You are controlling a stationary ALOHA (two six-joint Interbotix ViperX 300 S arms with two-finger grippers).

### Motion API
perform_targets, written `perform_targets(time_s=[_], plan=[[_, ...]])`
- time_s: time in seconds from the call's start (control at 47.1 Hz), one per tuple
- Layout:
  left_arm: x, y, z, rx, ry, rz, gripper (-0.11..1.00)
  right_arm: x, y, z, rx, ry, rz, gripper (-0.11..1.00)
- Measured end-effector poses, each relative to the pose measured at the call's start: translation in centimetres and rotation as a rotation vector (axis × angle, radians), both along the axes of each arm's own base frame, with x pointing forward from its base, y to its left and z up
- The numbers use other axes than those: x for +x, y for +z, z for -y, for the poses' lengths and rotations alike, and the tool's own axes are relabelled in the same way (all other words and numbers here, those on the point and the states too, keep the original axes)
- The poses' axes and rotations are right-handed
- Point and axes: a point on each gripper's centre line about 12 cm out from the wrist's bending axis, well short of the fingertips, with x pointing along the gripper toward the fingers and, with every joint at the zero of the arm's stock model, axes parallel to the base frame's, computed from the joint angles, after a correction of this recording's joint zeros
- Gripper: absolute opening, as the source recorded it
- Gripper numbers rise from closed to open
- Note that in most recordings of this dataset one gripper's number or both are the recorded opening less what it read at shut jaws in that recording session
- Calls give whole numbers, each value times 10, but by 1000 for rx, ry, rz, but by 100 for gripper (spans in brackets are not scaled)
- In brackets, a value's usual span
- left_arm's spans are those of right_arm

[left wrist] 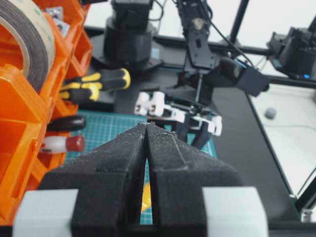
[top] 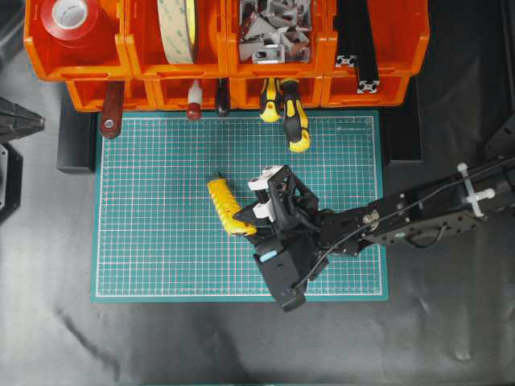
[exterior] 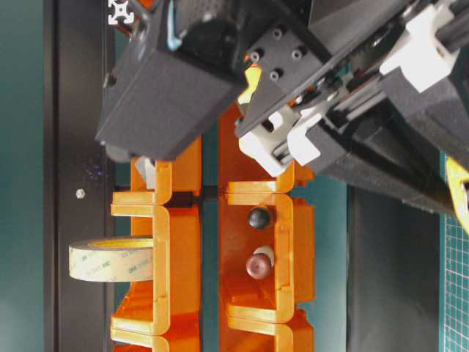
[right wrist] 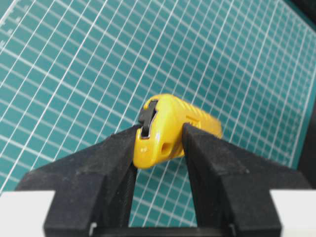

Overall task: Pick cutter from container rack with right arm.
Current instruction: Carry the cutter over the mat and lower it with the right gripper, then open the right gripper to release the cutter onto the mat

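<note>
The yellow cutter (top: 224,206) with its black slider is over the middle of the green mat (top: 161,249), well clear of the orange container rack (top: 221,72). My right gripper (top: 244,226) is shut on the cutter's near end. In the right wrist view, both black fingers press the cutter's (right wrist: 170,123) sides, with the gripper (right wrist: 161,129) over the mat grid. Whether the far end touches the mat I cannot tell. My left gripper (left wrist: 147,126) is shut and empty, and it sits at the left edge (top: 32,122) beside the rack (left wrist: 19,113).
Two yellow-and-black screwdrivers (top: 291,112) stick out of the lower bins onto the mat, beside a red-handled tool (top: 110,112) and two round handles. The upper bins hold red tape (top: 71,14), a beige tape roll (top: 179,28), metal brackets (top: 273,28) and black extrusions (top: 354,44).
</note>
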Motion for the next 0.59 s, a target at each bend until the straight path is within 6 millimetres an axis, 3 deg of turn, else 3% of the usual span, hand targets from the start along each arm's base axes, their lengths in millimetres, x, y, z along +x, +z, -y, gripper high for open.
perform_targets(time_s=[0.318, 0.488, 0.594], plan=[[0, 0, 0, 2, -3, -3, 0, -8, -3, -4, 34, -6, -17, 29], [0, 0, 0, 2, -3, 0, 0, -15, -17, -12, 67, -21, -59, 63], [0, 0, 0, 2, -3, 0, 0, -19, -21, -14, 92, -44, -77, 75]])
